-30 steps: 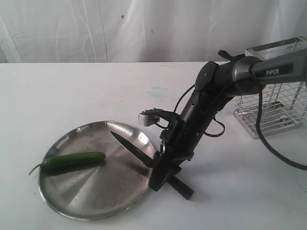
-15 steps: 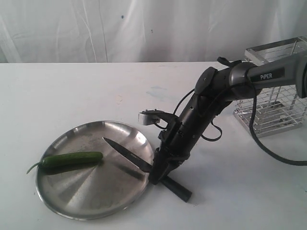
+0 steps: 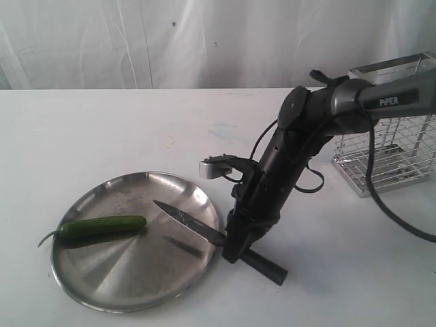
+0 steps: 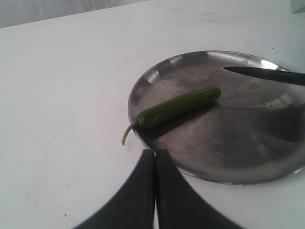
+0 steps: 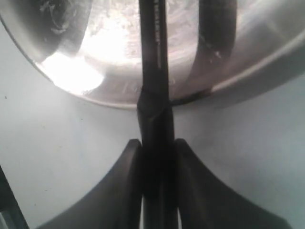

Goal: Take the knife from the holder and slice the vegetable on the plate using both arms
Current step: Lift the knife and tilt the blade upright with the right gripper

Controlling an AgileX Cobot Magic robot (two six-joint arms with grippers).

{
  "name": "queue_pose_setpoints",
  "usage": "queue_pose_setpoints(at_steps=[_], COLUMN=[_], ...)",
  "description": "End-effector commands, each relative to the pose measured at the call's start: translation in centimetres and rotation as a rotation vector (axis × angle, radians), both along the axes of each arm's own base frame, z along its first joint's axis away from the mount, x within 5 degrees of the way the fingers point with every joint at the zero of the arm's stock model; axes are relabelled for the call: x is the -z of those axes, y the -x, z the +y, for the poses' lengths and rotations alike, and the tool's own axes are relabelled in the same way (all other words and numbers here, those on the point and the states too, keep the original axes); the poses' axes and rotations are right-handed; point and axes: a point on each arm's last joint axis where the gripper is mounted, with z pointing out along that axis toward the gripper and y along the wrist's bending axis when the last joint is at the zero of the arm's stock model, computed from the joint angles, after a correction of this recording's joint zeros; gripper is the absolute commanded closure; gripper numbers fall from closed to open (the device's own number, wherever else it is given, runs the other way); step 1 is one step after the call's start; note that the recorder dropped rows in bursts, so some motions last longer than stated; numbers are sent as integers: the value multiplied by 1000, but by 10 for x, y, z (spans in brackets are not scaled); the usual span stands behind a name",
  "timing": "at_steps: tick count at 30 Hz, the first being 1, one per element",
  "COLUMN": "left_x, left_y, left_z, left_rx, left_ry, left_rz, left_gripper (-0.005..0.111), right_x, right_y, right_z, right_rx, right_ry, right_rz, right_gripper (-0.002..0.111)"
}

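Note:
The steel plate (image 3: 122, 272) lies at the front left of the white table, with the green cucumber (image 3: 102, 226) on its left part, stem over the rim. My right gripper (image 3: 233, 252) is shut on the knife (image 3: 187, 220) at its black handle; the dark blade reaches over the plate's right half, its tip short of the cucumber. In the right wrist view the knife (image 5: 153, 57) runs from between the fingers (image 5: 131, 171) out over the plate (image 5: 86, 71). My left gripper (image 4: 155, 153) is shut and empty, well away from the plate (image 4: 157, 76). The knife's tip (image 4: 248, 72) shows in the left wrist view too.
The silver wire holder (image 3: 395, 136) stands at the back right, partly behind the right arm's grey link (image 3: 381, 101). A white backdrop hangs behind the table.
The right arm has shifted slightly right, drawing the knife with it, but the blade tip sits no farther from the cucumber than half a second ago. The cucumber has stayed put.

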Motion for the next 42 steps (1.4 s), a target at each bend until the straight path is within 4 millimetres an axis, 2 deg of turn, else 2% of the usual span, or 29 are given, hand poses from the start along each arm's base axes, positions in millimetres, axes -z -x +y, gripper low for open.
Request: queue_pose_setpoints(at_steps=[1,5,8,14,19,22,28,33,38,42], left_x=[1,1,1,1,1,1,1,2,2,2], left_y=[0,0,0,0,0,0,0,0,0,0], left_z=[0,0,0,0,0,0,0,0,1,1], left_rx=[-3,-3,-3,-3,-3,-3,-3,0,7,7], left_ry=[10,10,10,10,10,10,10,-17,-57,-57], left_rz=[0,0,0,0,0,0,0,1,-8,-8], left_gripper=[107,107,107,107,107,107,107,107,107,107], right_x=[-37,-70,-86,-100,-101,-103,-107,-112,-151,-179], right_y=[6,13,25,59,94,96,87,87,86,99], right_z=[-3,-5,-8,-4,11,14,22,16,-12,-30], right_rx=[33,139,216,378,323,339,402,383,528,574], right_ry=[-12,-7,32,207,249,224,125,158,217,201], right_rz=[-20,-32,-28,-243,-392,-433,-496,-547,-766,-834], right_gripper=[108,108,108,108,108,108,108,108,108,108])
